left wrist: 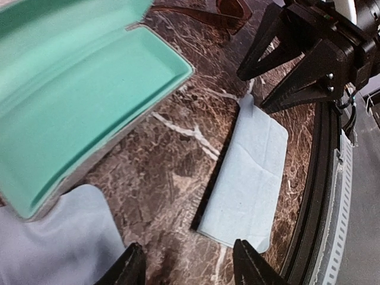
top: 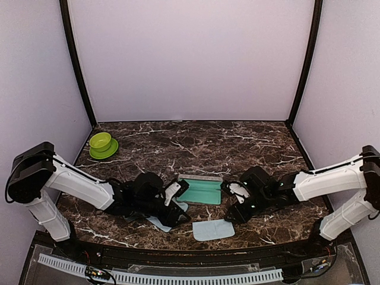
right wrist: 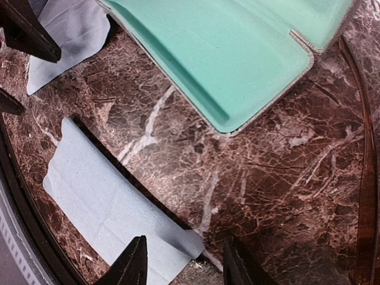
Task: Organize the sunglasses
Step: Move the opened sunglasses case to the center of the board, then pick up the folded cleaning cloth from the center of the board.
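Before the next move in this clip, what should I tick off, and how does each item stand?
1. Case open, teal lining empty: ok.
2. Left gripper fingers apart, holding nothing: ok.
3. Right gripper fingers apart, holding nothing: ok.
4. Sunglasses inside the case: not ok. They lie outside it, mostly cut off at the top edge of the left wrist view.
5. Folded cloth lying apart from the case: ok.
6. Second cloth free of the case's corner: cannot tell.
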